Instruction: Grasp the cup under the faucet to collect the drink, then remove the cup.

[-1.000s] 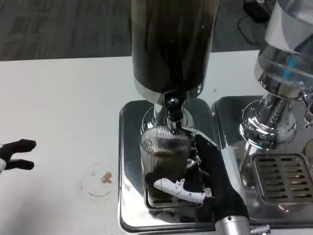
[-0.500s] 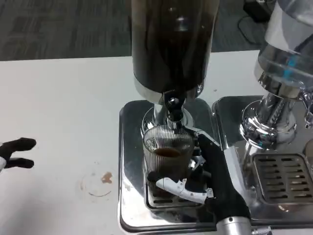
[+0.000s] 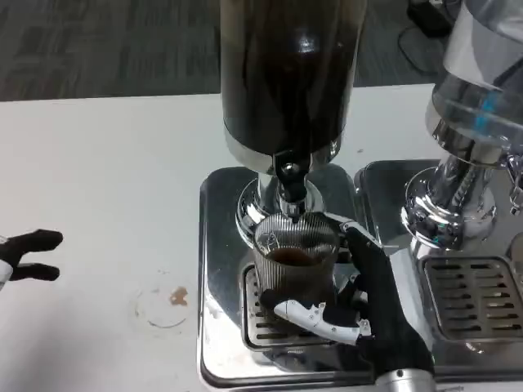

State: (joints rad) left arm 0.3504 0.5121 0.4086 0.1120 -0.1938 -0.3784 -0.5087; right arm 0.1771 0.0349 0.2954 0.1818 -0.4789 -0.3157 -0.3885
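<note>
**Cup held under the faucet**

Ribbed glass cup (image 3: 292,265) with brown drink in the bottom, directly below the faucet (image 3: 288,196) of the dark-filled dispenser (image 3: 286,73), above the slotted drip grate (image 3: 263,322) of a shiny steel tray (image 3: 219,245). Gripped around its lower half by the right robot hand (image 3: 359,306). Left robot hand (image 3: 29,255) above the worktop (image 3: 106,180), fingers apart, holding nothing. Brown ring stain (image 3: 166,304) just left of the tray. Second chrome dispenser (image 3: 466,163) to the right.
</note>
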